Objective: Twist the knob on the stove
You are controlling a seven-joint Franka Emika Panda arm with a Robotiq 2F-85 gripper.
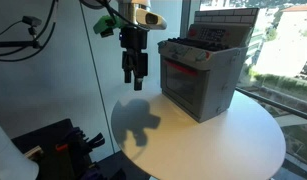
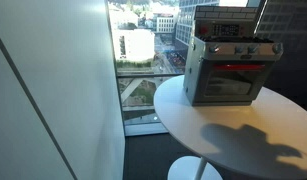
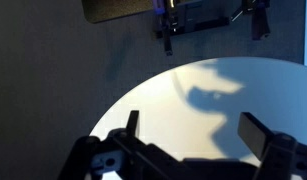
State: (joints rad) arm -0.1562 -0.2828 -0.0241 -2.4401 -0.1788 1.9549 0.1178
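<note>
The grey boxy toy stove with a red handle across the top of its door [image 1: 201,78] sits on the round white counter [image 1: 243,130], near the edge by the big window. In both exterior views it stands up straight, with its tall back panel [image 1: 223,25] rising behind it. A row of small knobs [image 2: 233,50] runs along the top of its front, just above the red handle.

The black claw [image 1: 137,82] hangs in the air over the counter with its tips pointing down. In an exterior view it is off to one side of the stove [image 2: 228,72], on the side the front looks toward. The claw does not touch the stove; there is a clear bit of bare counter between them. The claw is up at about the height of the knobs, not down on the counter.

In the wrist view the claw [image 3: 193,130] is spread wide, and its two dark fingers [image 3: 131,122] have nothing between them but the white counter [image 3: 153,100] below.

The dark shadow of the claw [image 1: 136,118] lies on the counter under it, and the stove cannot be made out in the wrist view
</note>
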